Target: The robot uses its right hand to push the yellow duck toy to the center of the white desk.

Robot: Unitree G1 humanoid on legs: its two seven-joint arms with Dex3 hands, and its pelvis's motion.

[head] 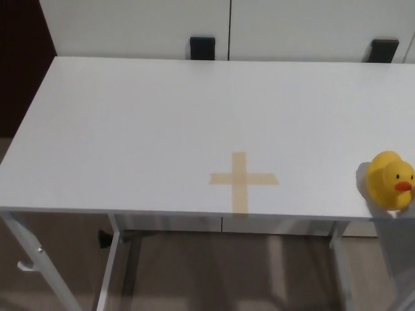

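Duck [390, 179] parked at desk's [130, 129] 4 o'clock edge, well apart from tape cross [243, 179], likely marking center. Hands unseen; finger state untellable.

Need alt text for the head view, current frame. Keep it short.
A yellow duck toy sits at the near right corner of a white desk, well to the right of a tan tape cross near the front edge. No robot hand is in view. White cabinets stand behind the desk.
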